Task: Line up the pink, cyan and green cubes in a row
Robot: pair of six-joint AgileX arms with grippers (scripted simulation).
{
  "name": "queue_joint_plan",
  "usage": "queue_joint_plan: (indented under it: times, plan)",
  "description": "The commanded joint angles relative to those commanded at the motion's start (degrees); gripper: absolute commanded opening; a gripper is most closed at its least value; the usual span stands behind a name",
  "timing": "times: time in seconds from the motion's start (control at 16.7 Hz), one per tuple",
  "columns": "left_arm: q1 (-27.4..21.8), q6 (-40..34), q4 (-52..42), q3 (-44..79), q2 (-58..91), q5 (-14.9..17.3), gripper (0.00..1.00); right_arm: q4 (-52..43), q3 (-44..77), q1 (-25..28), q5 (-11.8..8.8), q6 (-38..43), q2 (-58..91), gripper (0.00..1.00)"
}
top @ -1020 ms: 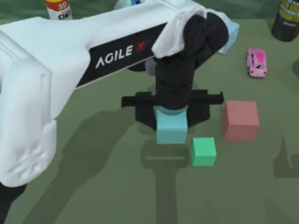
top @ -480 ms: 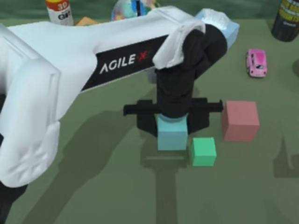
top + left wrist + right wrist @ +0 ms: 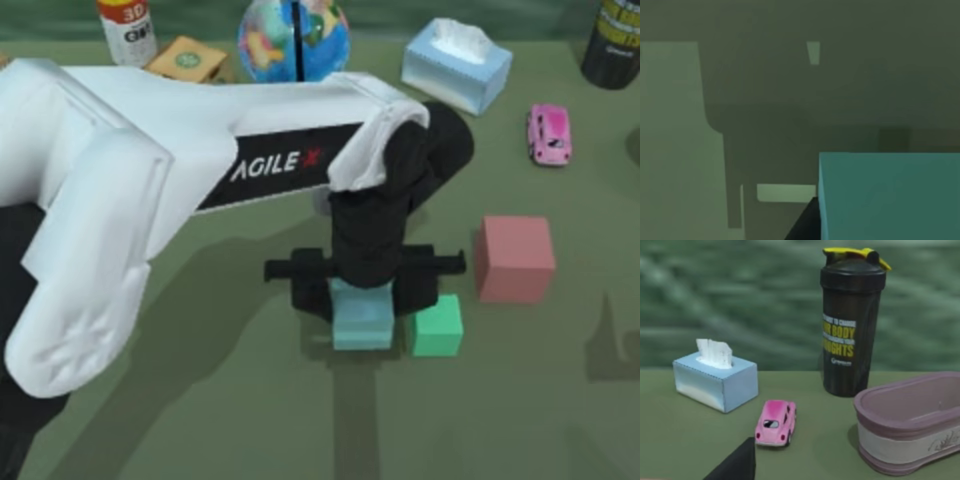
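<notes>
My left gripper [image 3: 362, 300] is shut on the cyan cube [image 3: 362, 318], which is low over the table just left of the small green cube [image 3: 437, 326], with a narrow gap between them. The larger pink cube [image 3: 514, 258] rests on the table farther right and a little farther back. The left wrist view shows mostly shadowed table, and in its lower right corner the cyan cube [image 3: 890, 195] with a dark fingertip [image 3: 805, 225] against its side. My right arm is out of the top view; only a dark part of my right gripper [image 3: 735, 465] shows in its wrist view.
Along the back edge stand a spray can [image 3: 127, 28], a tan box [image 3: 187, 60], a globe [image 3: 293, 40], a tissue box [image 3: 457, 65] and a dark shaker bottle [image 3: 612, 40]. A pink toy car [image 3: 550, 134] sits behind the pink cube. A mauve planter [image 3: 912, 422] stands at the right.
My left gripper has carried the cyan cube toward the table's front and lower, level with the green cube. The arm has drawn back, uncovering the globe and tan box.
</notes>
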Motion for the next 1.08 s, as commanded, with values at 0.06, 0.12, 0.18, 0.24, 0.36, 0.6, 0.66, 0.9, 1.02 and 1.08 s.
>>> queue_joint_plan:
  times: [0.06, 0.12, 0.18, 0.24, 0.36, 0.6, 0.66, 0.9, 1.02, 1.08]
  plan:
    - [0.0, 0.0, 0.0, 0.0, 0.0, 0.0, 0.00, 0.0, 0.0, 0.0, 0.0, 0.0, 0.0, 1.00]
    - [0.0, 0.0, 0.0, 0.0, 0.0, 0.0, 0.00, 0.0, 0.0, 0.0, 0.0, 0.0, 0.0, 1.00]
    - [0.0, 0.0, 0.0, 0.0, 0.0, 0.0, 0.08, 0.0, 0.0, 0.0, 0.0, 0.0, 0.0, 1.00]
    - [0.0, 0.0, 0.0, 0.0, 0.0, 0.0, 0.15, 0.0, 0.0, 0.0, 0.0, 0.0, 0.0, 1.00]
    - [0.0, 0.0, 0.0, 0.0, 0.0, 0.0, 0.30, 0.0, 0.0, 0.0, 0.0, 0.0, 0.0, 1.00]
    - [0.0, 0.0, 0.0, 0.0, 0.0, 0.0, 0.60, 0.0, 0.0, 0.0, 0.0, 0.0, 0.0, 1.00]
    - [0.0, 0.0, 0.0, 0.0, 0.0, 0.0, 0.68, 0.0, 0.0, 0.0, 0.0, 0.0, 0.0, 1.00]
    - [0.0, 0.0, 0.0, 0.0, 0.0, 0.0, 0.98, 0.0, 0.0, 0.0, 0.0, 0.0, 0.0, 1.00]
    - [0.0, 0.0, 0.0, 0.0, 0.0, 0.0, 1.00, 0.0, 0.0, 0.0, 0.0, 0.0, 0.0, 1.00]
    - [0.0, 0.0, 0.0, 0.0, 0.0, 0.0, 1.00, 0.0, 0.0, 0.0, 0.0, 0.0, 0.0, 1.00]
